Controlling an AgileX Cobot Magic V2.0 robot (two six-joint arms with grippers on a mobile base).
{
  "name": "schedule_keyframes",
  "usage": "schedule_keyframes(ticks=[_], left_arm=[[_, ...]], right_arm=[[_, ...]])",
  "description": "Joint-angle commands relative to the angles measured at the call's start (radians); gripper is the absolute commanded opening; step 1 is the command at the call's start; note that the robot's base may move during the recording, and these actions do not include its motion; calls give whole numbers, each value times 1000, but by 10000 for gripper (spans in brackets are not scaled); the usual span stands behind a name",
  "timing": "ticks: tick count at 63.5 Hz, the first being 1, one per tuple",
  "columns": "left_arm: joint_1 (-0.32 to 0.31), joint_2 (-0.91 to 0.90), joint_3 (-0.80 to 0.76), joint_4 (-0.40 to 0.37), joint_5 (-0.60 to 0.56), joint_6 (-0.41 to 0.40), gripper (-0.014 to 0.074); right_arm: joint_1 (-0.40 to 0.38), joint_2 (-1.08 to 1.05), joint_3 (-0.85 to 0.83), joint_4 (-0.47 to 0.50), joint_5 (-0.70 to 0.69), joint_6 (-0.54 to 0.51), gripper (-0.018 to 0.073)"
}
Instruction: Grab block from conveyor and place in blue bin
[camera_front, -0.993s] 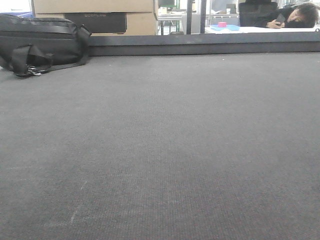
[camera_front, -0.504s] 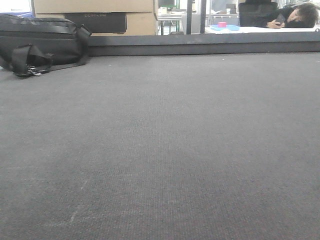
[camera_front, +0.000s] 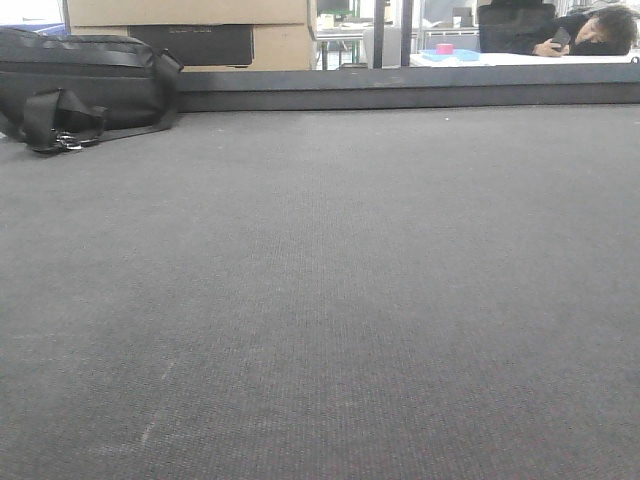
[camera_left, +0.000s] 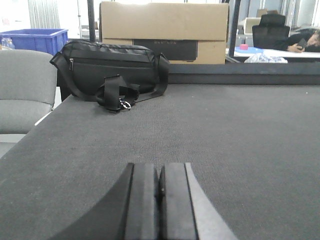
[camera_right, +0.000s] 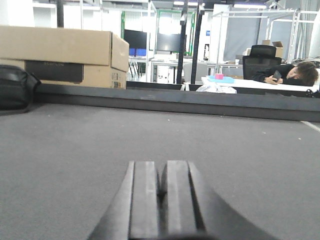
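The dark grey woven conveyor belt (camera_front: 330, 290) fills the front view, with its dark raised rail (camera_front: 400, 92) along the far edge. No block shows on the belt in any view. My left gripper (camera_left: 159, 172) is shut and empty, low over the belt (camera_left: 225, 130). My right gripper (camera_right: 161, 172) is shut and empty, low over the belt (camera_right: 75, 145). A blue bin (camera_left: 36, 39) stands off the belt at the far left in the left wrist view.
A black bag (camera_front: 80, 85) lies at the belt's far left, also in the left wrist view (camera_left: 112, 70). Cardboard boxes (camera_left: 162, 32) stand behind the rail. A grey chair (camera_left: 22, 90) is left of the belt. A person (camera_front: 590, 32) leans on a far table.
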Motion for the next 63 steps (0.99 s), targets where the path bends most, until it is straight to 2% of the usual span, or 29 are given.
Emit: schedule_keyframes(ticks=[1, 7, 15, 29, 36, 42, 50, 63], left_arm=[[2, -3, -72, 11, 19, -3, -111], [2, -3, -202, 18, 145, -3, -111], [2, 60, -384, 18, 339, -3, -111], [2, 361, -654, 9, 672, -3, -111], [2, 545, -780, -40, 811, -3, -111], [2, 682, -866, -115, 880, -3, -111], [2, 833, -939, -190, 908, -3, -111], [2, 981, -974, -199, 906, -3, -111]], right_arm=[[1, 7, -61, 51, 5, 0, -167], [1, 7, -201, 133, 144, 0, -167], [1, 70, -404, 125, 374, 0, -167], [1, 353, -667, 90, 656, 0, -167], [1, 527, -766, 90, 818, 0, -167], [1, 701, -859, 90, 1001, 0, -167], [1, 915, -964, 72, 1184, 0, -167], [1, 1138, -1022, 43, 1226, 0, -167]])
